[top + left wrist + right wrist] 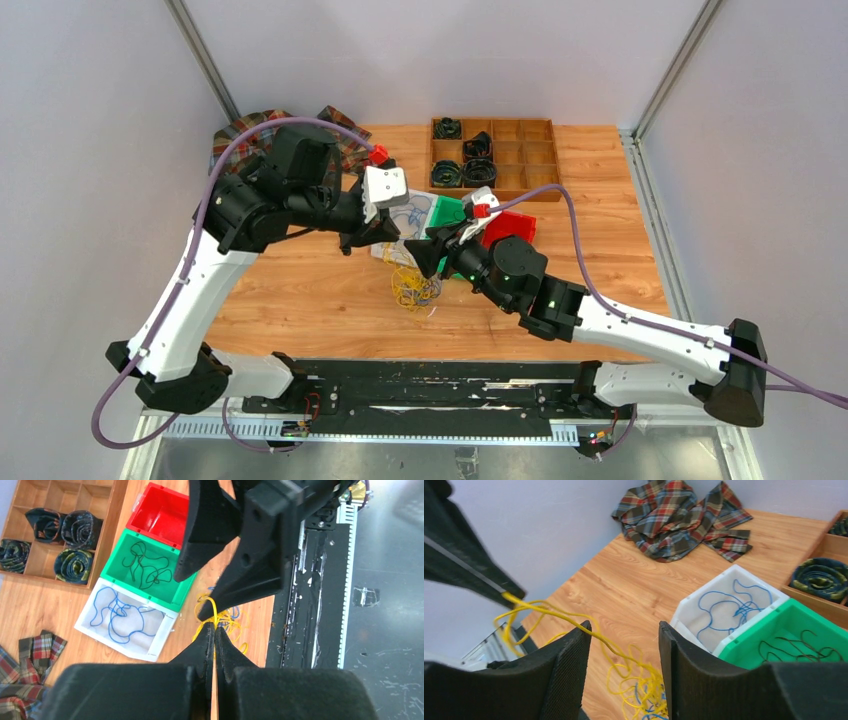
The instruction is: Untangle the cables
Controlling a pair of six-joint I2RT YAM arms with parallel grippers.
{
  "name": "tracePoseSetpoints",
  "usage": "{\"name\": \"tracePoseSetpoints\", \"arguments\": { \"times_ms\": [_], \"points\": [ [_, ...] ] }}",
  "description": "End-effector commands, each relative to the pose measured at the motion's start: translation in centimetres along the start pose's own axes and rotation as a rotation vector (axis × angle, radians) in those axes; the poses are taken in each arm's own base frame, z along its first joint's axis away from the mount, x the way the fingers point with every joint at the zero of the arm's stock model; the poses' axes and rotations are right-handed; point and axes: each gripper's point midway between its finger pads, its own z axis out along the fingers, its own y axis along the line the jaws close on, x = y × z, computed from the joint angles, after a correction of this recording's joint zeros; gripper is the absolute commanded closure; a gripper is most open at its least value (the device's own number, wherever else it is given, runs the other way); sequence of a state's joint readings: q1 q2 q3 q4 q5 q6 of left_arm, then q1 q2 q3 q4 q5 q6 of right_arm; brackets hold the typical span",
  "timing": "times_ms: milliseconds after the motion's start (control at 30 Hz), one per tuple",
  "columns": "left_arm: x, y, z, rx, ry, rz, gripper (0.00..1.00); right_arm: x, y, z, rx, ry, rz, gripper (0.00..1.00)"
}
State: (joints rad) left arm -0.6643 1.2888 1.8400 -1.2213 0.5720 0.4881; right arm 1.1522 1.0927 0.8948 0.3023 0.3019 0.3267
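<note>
A clump of yellow cables with a few blue strands lies on the wooden table; it also shows in the left wrist view and the right wrist view. My left gripper is shut on one yellow strand and holds it taut above the clump. My right gripper is open, and that lifted strand runs between its fingers without being pinched. In the top view the left gripper and right gripper are close together just above the clump.
Just behind the clump stand a white bin holding a blue cable, a green bin holding a black cable and a red bin. A wooden tray with black coiled rolls stands at the back. A plaid cloth lies back left.
</note>
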Motion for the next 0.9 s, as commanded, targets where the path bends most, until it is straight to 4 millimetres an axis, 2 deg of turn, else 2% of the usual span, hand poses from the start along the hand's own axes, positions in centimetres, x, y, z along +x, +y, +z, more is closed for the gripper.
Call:
{"name": "tracePoseSetpoints", "arguments": {
  "times_ms": [0, 167, 367, 600, 867],
  "points": [
    [-1.2, -2.1, -1.0, 0.06, -0.066, 0.005, 1.0, -2.7, -0.9, 0.7, 0.095, -0.091, -0.03, 0.48],
    [-1.6, -2.8, -1.2, 0.089, -0.088, 0.002, 1.0, -2.2, -0.2, 2.2, 0.084, -0.087, -0.028, 0.48],
    [-2.6, -3.2, -1.8, 0.106, -0.123, 0.017, 1.0, -0.6, 0.3, 3.5, 0.095, -0.051, -0.02, 0.48],
    [-4.1, -3.5, -2.6, 0.109, -0.164, 0.025, 1.0, 2.1, -1.4, 3.8, 0.167, -0.03, -0.011, 0.52],
    [-6.5, -3.1, -5.1, 0.032, -0.221, 0.078, 1.0, 6.4, -3.9, 2.9, 0.246, 0.032, 0.006, 0.53]
  ]
}}
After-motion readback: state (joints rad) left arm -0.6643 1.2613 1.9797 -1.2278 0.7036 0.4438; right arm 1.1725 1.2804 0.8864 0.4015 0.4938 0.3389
